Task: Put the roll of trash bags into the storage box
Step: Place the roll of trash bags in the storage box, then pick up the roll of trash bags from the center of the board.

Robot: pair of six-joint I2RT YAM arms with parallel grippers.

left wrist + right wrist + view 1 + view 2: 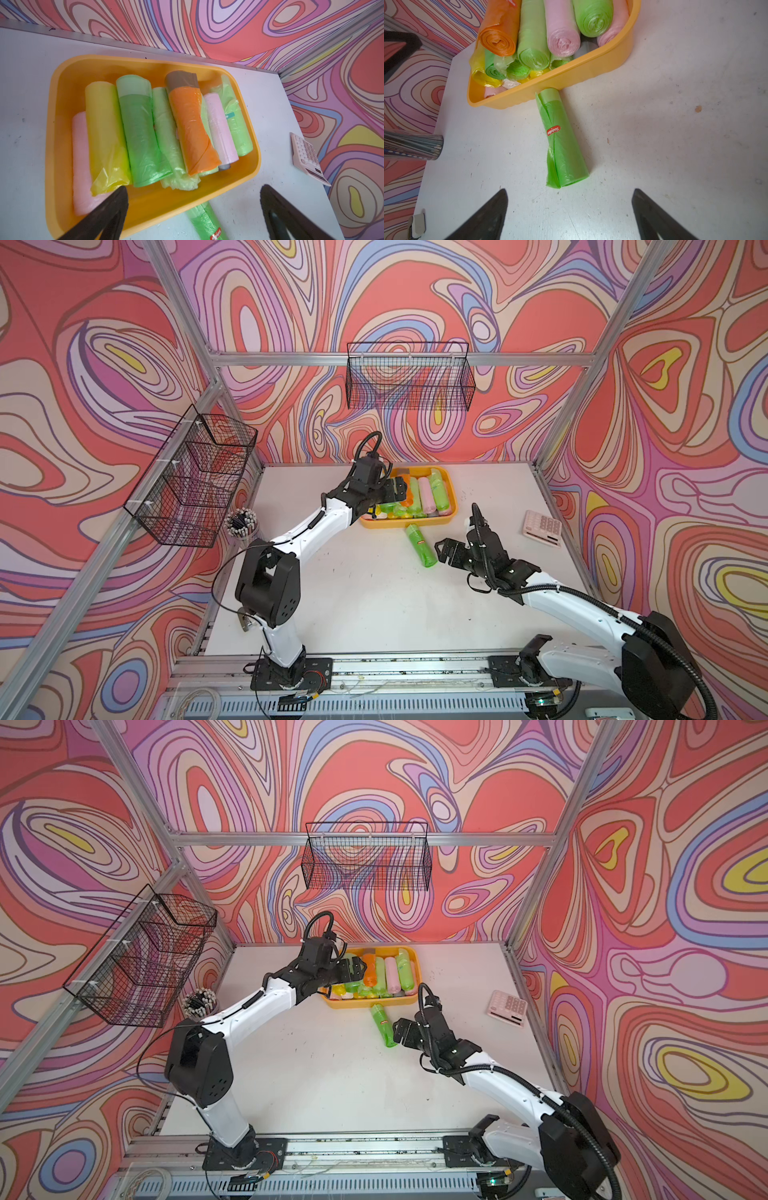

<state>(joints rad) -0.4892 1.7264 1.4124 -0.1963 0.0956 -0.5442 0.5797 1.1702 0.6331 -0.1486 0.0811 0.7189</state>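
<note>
In both top views the left gripper [394, 492] hides the left part of the storage box [452, 497]. The roll of trash bags [563, 141] lies on the table [374, 593] outside the box. Its long axis runs from the box's near wall toward the robot, far end against that wall. The left arm [316, 526] reaches over the box, jaws wide, empty. The right gripper [570, 193] sits low, just short of the roll's near end — jaws wide, empty.

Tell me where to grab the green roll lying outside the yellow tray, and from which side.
Likely best: grip the green trash-bag roll mid-length, near its red label, across its width, from above with the open right hand. It lies flat on the table, long sides clear, far end at the storage box wall.
</note>
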